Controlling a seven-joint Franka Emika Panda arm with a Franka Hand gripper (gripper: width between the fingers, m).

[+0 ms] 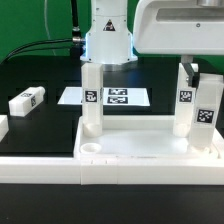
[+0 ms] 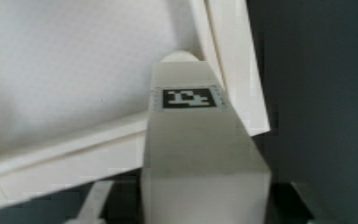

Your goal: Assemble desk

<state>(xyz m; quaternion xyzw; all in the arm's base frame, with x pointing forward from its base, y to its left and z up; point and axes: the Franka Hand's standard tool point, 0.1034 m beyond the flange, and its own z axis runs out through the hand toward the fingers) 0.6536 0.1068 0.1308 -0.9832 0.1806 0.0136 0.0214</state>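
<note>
Gripper: the gripper point(image 1: 188, 68) hung from above on the exterior view's right, its jaws clamped on the two sides of a square post.
Held leg: the held leg point(image 2: 197, 150) stood upright and filled the gap between the fingers in the wrist view. Its tagged end lay over a corner of the slab, where two rim edges met.
Which post: in the exterior view it looked to be the outer of the two right-hand posts point(image 1: 185, 105), though the fingers there were small and partly hidden.
Inner right leg: the inner right leg point(image 1: 208, 112) stood upright just beside the held one, farther from the slab's right edge, with a tag on its face.
Left leg: the left leg point(image 1: 92, 100) stood upright at the slab's far corner on the exterior view's left, also tagged.
Tabletop: the tabletop point(image 1: 140, 150) lay flat, rim up, at the front of the table point(image 1: 40, 125). A round socket point(image 1: 90, 148) was open in its near corner on the exterior view's left.
Loose leg: the loose leg point(image 1: 28, 100) lay on its side on the black surface, well apart from the slab, on the exterior view's left.
Marker board: the marker board point(image 1: 115, 97) lay flat behind the slab, between the left leg and the right-hand posts.
Border bar: the border bar point(image 1: 40, 163) ran along the table's front edge, touching the slab's front side.
Robot base: the robot base point(image 1: 107, 40) stood behind the marker board.
</note>
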